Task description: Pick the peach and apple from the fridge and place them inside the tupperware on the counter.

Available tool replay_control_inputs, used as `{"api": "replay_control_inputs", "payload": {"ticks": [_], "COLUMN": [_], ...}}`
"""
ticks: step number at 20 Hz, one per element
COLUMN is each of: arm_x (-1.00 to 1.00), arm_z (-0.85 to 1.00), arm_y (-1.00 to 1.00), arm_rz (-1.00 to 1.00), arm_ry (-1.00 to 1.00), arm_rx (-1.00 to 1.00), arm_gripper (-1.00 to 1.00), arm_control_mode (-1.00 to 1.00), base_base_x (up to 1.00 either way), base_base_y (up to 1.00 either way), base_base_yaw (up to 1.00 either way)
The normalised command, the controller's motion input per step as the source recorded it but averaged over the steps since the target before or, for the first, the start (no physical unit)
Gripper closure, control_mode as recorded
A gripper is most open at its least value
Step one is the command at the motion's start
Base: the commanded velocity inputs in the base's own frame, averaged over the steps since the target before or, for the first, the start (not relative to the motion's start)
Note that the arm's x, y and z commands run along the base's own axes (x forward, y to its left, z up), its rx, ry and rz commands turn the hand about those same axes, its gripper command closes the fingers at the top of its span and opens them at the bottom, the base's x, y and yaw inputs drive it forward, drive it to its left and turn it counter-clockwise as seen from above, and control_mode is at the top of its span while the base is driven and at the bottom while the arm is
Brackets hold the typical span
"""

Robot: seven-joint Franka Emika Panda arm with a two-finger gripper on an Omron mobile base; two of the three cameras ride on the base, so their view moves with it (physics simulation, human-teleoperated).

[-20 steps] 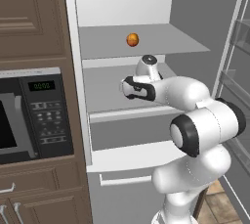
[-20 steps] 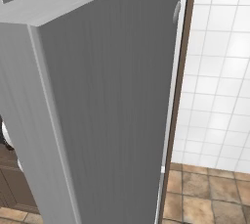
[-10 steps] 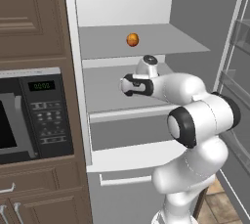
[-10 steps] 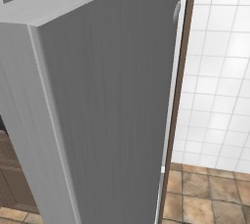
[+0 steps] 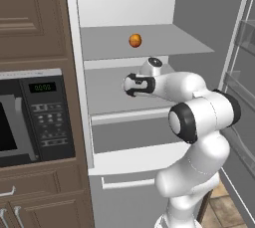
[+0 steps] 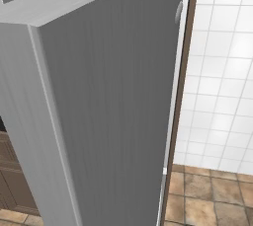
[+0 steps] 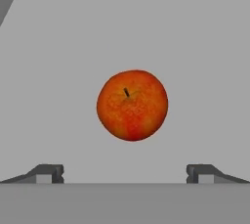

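Claw [image 7: 125, 174] has edged nearer, fingers spread, facing the apple [image 7: 132, 105].

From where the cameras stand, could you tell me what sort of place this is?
Most likely a home kitchen, rendered in simulation. An open fridge with flat shelves holds a round fruit, a black microwave sits built into brown wooden cabinets, and there are white wall tiles above a stone-tile floor.

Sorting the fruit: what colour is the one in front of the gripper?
Red-orange with a dark stem, so the apple; clearest in the hand view.
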Motion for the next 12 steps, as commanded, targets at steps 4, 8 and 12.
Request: {"api": "replay_control_inputs", "payload": {"ticks": [4,8,12], "arm_x": [0.18,0.18,0.19], "arm_z": [-0.07,-0.08,-0.05], "arm_y": [0.0,0.0,0.0], "arm_rz": [0.0,0.0,0.0], "arm_ry": [0.0,0.0,0.0], "arm_rx": [0.0,0.0,0.0], "arm_gripper": [-1.0,-1.0,-1.0], "arm_control_mode": [-1.0,-1.0,-1.0], "base_base_x": [0.0,0.0,0.0], "base_base_y": [0.0,0.0,0.0], "base_base_yaw": [0.0,0.0,0.0]}}
